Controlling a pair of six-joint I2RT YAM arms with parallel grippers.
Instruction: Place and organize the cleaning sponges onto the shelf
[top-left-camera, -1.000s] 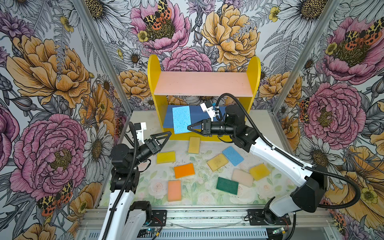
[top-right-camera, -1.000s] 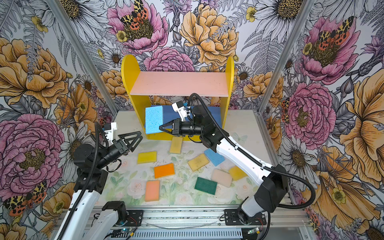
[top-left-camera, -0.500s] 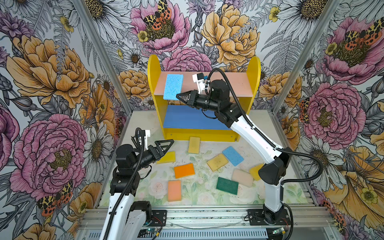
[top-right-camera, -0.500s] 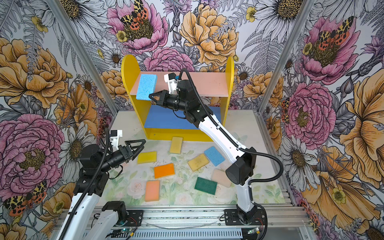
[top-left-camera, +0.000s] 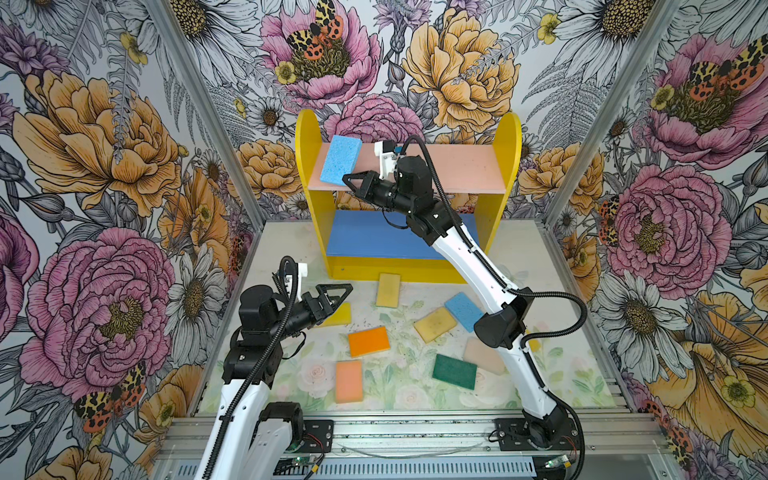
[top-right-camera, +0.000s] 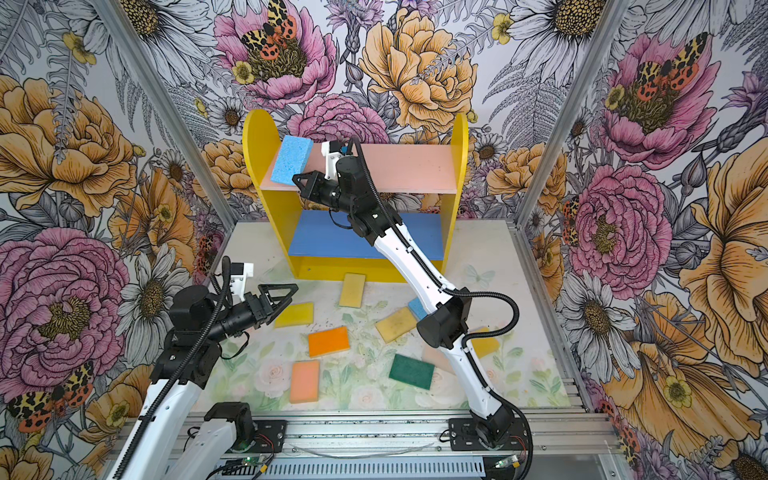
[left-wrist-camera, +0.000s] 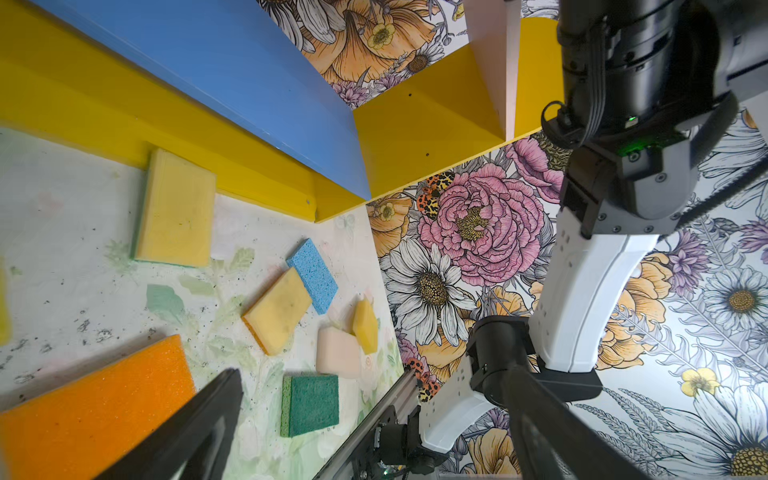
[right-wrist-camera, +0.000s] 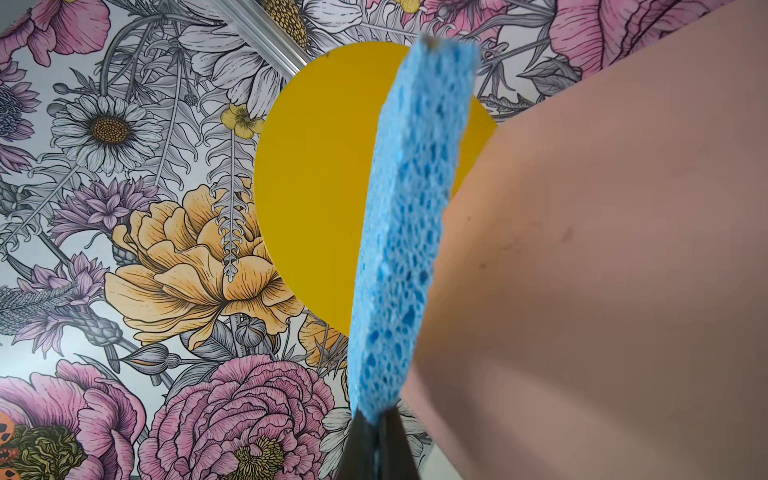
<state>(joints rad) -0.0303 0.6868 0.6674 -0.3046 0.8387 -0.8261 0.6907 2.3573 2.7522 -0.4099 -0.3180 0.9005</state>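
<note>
The shelf (top-left-camera: 457, 166) stands at the back, with a bare pink upper board and a bare blue lower board (top-left-camera: 374, 237). My right gripper (top-left-camera: 347, 179) is shut on one edge of a light blue sponge (top-left-camera: 340, 160), which hangs tilted over the left end of the pink board. In the right wrist view the sponge (right-wrist-camera: 409, 232) stands edge-on beside the board. My left gripper (top-left-camera: 347, 291) is open and empty, high above the table. Several more sponges lie on the table: yellow (top-left-camera: 388, 289), orange (top-left-camera: 369, 341), peach (top-left-camera: 349, 381), blue (top-left-camera: 463, 311), dark green (top-left-camera: 454, 371), cream (top-left-camera: 482, 355).
Floral walls close in the table on three sides, and a metal rail (top-left-camera: 415, 428) runs along the front. My right arm (top-left-camera: 469, 257) reaches across the lower shelf opening and partly covers a yellow sponge (top-right-camera: 484, 345) at the right.
My right gripper has carried the blue sponge up from in front of the lower board to the left end of the upper board. My left gripper, still open, has moved down.
</note>
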